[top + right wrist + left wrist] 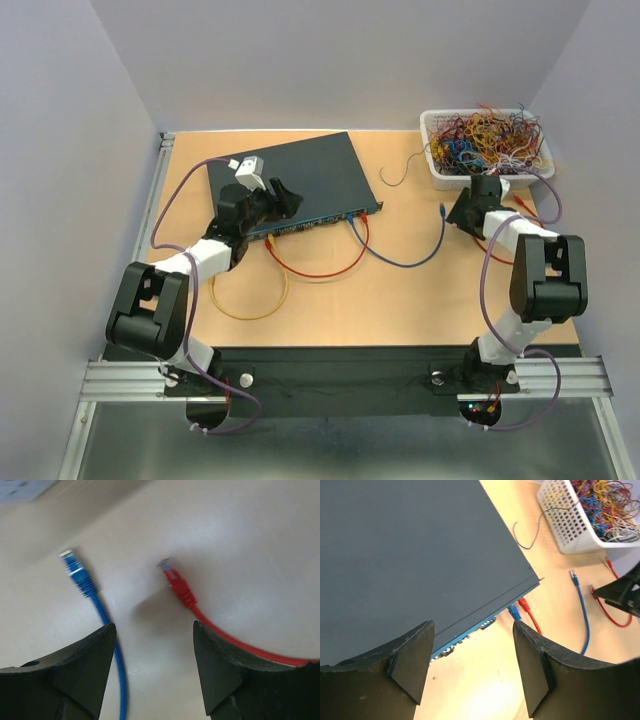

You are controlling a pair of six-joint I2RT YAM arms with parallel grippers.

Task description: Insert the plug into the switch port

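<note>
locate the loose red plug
In the right wrist view the red plug lies on the table just ahead of the right gripper, with the blue plug left of it.

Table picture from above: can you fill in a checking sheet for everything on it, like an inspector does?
Surface: tan table, flat.
Job's things: flat dark box with a port row along its front; blue plug and red plug lying loose on the table.
Clutter: white basket of tangled wires, far right corner.
Grippers: left gripper open over the box's front edge, empty; right gripper open above the two loose plugs, empty.
Cables: blue cable and red cable plugged into the box; yellow cable looped near the left arm.
Surroundings: pale walls; metal rail at the near edge.
</note>
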